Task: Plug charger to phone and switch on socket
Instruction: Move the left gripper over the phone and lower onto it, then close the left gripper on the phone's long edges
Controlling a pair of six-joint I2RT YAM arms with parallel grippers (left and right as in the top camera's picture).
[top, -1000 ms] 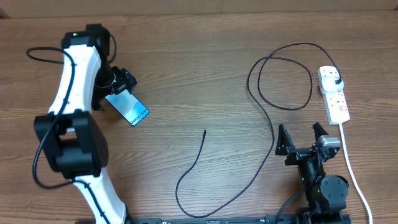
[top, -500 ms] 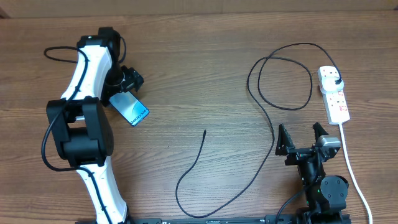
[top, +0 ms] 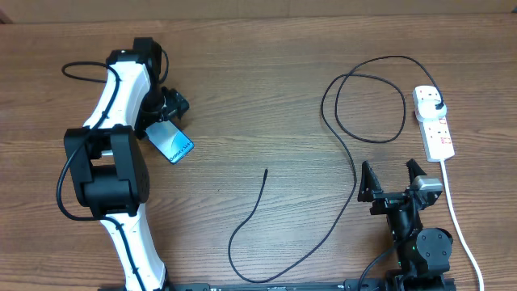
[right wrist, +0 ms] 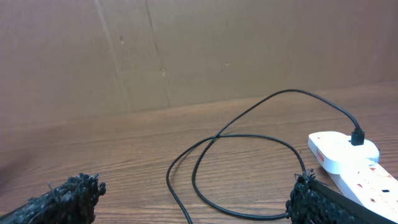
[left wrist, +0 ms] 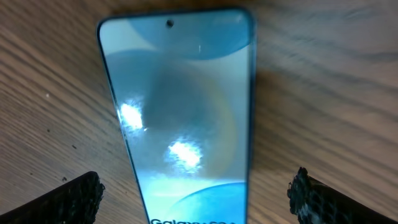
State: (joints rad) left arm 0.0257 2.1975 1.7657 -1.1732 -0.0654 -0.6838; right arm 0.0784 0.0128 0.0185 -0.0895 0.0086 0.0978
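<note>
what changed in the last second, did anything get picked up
The left arm swung a little to its right, carrying the open left end effector slightly that way above the phone. Nothing was gripped or let go. The phone, the cable, the power strip and the open right end effector stayed where they were.

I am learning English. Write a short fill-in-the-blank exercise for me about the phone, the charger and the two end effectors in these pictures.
1. The phone lies on the wooden table with its screen facing ____.
2. The left end effector and the right end effector both have their fingers ____.
3. The charger's plug sits in the power strip, whose own cord is ____.
4. The charger's connector tip is not yet plugged into the ____.

Missing words: up; open; white; phone
</note>
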